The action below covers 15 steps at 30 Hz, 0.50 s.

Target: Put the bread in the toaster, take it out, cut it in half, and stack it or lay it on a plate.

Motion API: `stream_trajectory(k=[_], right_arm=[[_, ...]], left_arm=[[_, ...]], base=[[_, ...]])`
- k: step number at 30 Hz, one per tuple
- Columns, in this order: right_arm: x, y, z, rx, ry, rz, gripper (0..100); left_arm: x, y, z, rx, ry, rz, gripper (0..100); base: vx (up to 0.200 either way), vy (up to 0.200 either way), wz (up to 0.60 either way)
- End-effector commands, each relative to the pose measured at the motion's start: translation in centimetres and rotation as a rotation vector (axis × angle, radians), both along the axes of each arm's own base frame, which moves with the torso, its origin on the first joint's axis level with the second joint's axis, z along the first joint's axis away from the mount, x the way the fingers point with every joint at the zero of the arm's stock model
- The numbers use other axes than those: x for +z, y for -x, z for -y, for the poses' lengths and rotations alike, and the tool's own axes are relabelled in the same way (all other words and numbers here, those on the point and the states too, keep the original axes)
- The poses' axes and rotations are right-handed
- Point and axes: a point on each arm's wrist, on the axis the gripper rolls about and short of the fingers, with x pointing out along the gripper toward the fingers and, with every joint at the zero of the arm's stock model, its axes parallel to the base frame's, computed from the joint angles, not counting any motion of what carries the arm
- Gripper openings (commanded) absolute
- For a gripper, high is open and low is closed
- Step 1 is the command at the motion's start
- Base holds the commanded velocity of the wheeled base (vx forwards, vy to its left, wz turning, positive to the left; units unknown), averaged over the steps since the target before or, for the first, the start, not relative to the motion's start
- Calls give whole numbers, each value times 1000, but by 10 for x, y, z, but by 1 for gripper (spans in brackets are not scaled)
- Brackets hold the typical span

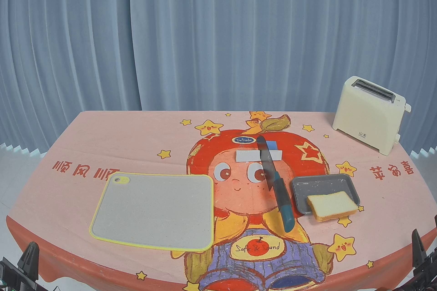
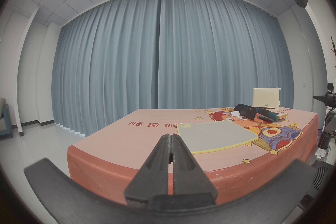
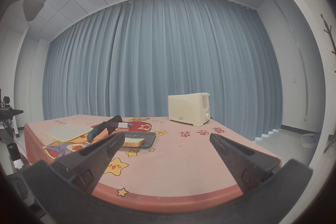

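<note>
The left gripper (image 2: pixel 171 137), pinched together, hangs off the near edge of the desk (image 1: pixel 114 142) short of the cutting board (image 1: pixel 154 210) and can wait. The bread (image 1: pixel 332 205) lies across the tray's (image 1: pixel 318 183) near corner, right of the knife (image 1: pixel 275 183). The right gripper (image 3: pixel 166 137), spread wide, should likely pinch the bread's edge gently and stand it upright over the toaster (image 1: pixel 368 114) slot.

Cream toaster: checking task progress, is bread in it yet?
Out. The pale square bread slice lies on the grey rectangular tray, apart from the cream toaster.
</note>
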Motion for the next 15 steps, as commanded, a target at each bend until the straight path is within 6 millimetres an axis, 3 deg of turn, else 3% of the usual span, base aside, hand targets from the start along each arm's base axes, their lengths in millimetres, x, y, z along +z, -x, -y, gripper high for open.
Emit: stream_trajectory(k=[1,15], right_arm=[[-5,0,0,-3,0,1,100],[-5,0,0,7,12,-1,100]], left_arm=[[-5,-1,0,0,0,-8,0],[-5,-1,0,0,0,-8,0]], base=[[0,0,0],[0,0,0]])
